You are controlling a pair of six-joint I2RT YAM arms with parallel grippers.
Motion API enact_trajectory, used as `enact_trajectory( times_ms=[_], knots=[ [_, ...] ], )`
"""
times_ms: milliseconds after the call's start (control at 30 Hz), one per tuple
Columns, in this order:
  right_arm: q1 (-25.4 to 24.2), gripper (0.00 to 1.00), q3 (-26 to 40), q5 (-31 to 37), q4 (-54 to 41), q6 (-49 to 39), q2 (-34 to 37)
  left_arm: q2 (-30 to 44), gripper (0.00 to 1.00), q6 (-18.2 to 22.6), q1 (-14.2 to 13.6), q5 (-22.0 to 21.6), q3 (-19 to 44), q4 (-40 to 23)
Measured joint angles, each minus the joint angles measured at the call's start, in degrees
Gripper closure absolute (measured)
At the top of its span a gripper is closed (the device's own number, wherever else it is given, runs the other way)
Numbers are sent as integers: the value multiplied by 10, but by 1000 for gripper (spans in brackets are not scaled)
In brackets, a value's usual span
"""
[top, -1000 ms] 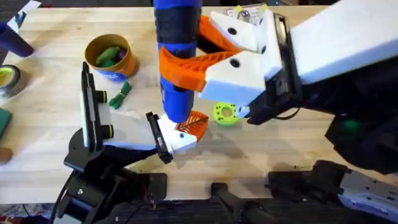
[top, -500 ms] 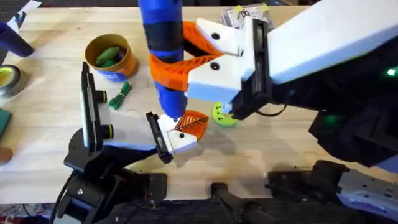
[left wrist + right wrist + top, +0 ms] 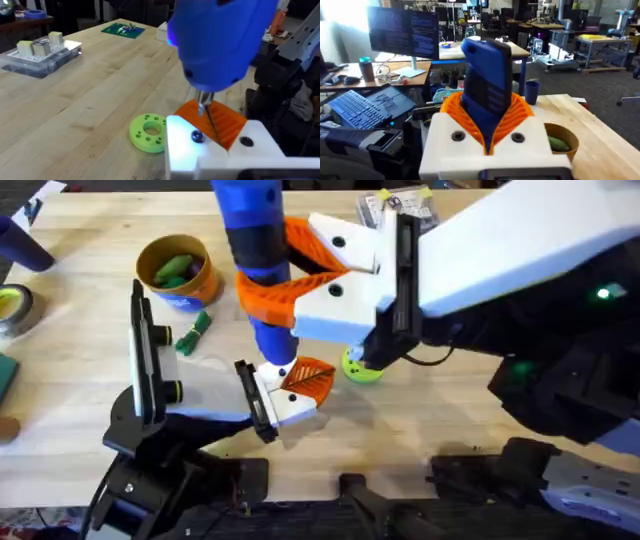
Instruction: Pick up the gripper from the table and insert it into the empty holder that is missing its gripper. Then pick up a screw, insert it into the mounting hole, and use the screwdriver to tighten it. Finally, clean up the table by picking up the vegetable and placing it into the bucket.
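My right gripper is shut on the blue screwdriver, its orange pads clamping the barrel upright; the same grip shows in the right wrist view. The driver's thin metal tip points down at the white holder on the end of my left arm. The orange ribbed gripper sits in that holder. A dark screw lies in the holder's top beside the tip. The green vegetable lies on the table next to the orange bucket.
A green ring disc lies just right of the holder, also near it in the left wrist view. A clear parts box stands at the far edge. A tape roll sits at the left edge. The bucket holds green toy pieces.
My right arm has shifted left with the screwdriver, tilting its top leftward. The tip has stayed over the holder. The left arm and holder have not moved.
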Motion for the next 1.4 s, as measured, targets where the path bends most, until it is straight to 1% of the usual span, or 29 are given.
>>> enact_trajectory(
  times_ms=[933,1400],
  knots=[
    [7,975,0,2,1,-2,22,0,988,0,0,0,0,0],
    [7,975,0,2,-15,-2,26,0,988,0,0,0,0,0]
  ],
)
